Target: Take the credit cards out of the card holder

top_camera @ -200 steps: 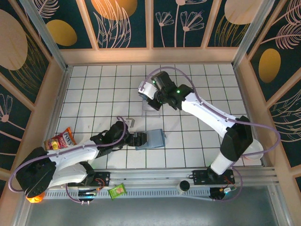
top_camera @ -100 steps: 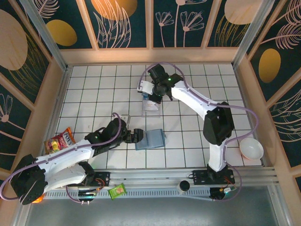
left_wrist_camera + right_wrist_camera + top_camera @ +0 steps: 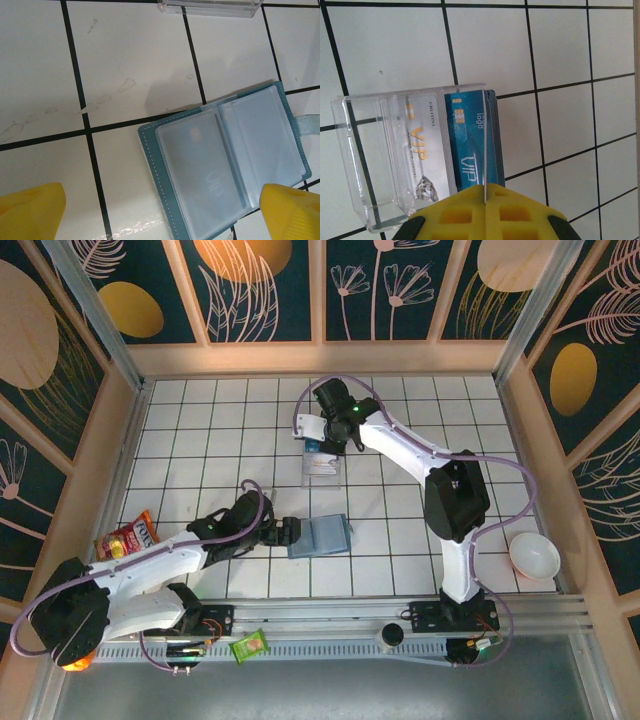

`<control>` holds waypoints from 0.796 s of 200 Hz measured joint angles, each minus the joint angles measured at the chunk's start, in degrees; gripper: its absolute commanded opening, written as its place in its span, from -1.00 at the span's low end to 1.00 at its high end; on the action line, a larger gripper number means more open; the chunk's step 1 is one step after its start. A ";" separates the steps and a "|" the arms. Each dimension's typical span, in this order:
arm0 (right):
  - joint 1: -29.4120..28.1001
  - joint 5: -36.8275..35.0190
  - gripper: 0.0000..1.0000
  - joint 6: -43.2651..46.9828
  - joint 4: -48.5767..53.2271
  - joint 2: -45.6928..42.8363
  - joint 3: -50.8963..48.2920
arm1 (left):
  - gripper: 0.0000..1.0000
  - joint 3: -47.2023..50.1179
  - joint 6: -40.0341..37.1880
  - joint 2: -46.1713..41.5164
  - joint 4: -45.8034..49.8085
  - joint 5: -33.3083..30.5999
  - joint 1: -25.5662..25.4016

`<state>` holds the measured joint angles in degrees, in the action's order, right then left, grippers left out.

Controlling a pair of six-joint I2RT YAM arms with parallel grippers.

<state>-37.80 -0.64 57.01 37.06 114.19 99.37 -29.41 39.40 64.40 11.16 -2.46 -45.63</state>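
White black-grouted tiles (image 3: 200, 440), floral walls (image 3: 260, 290). My left gripper (image 3: 161, 212) is gaping over the card holder (image 3: 225, 160); my right gripper (image 3: 485, 210) is pinching an edge-on credit card (image 3: 483, 150) above "VIP" cards (image 3: 465, 135).

The card holder (image 3: 225, 160) lies open on the white tiled tabletop (image 3: 135, 50), teal cover stitched along its rim, cloudy clear pockets facing up. The left pincer (image 3: 161, 215) is spread wide, its yellow fingertips (image 3: 30, 212) in the two lower corners. A clear plastic case (image 3: 210, 7) sits at the top edge.
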 measured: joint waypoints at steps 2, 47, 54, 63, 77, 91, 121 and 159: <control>0.00 0.00 -1.00 0.11 -0.11 0.00 0.00 | 0.97 -0.02 -0.02 0.09 0.00 0.00 0.00; 0.00 -0.70 -1.00 1.60 -1.75 0.37 -1.07 | 0.98 -0.35 -0.44 1.49 0.00 -0.02 0.37; 0.00 -0.90 -1.00 1.68 -1.81 0.39 -1.46 | 0.98 -0.35 -0.44 1.51 0.00 0.00 0.42; 0.00 -1.05 -1.00 1.86 -1.84 0.44 -1.86 | 0.98 -0.35 -0.44 1.51 -0.02 -0.02 0.52; 0.00 -1.09 -1.00 2.27 -1.97 0.63 -2.16 | 0.98 -0.35 -0.46 1.51 0.00 -0.02 0.66; 0.00 -1.11 -1.00 2.54 -2.16 0.74 -2.36 | 0.98 -0.35 -0.46 1.55 0.00 -0.02 0.74; -0.07 -1.09 -1.00 2.71 -2.34 0.85 -2.80 | 0.98 -0.37 -0.46 1.55 0.02 -0.02 0.76; -0.13 -1.09 -1.00 2.73 -2.80 1.14 -3.34 | 0.98 -0.37 -0.46 1.46 0.00 -0.07 0.96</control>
<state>-37.93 -1.74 59.75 34.26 115.33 96.03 -29.78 38.94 65.87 11.16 -2.52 -44.66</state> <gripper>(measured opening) 0.052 0.988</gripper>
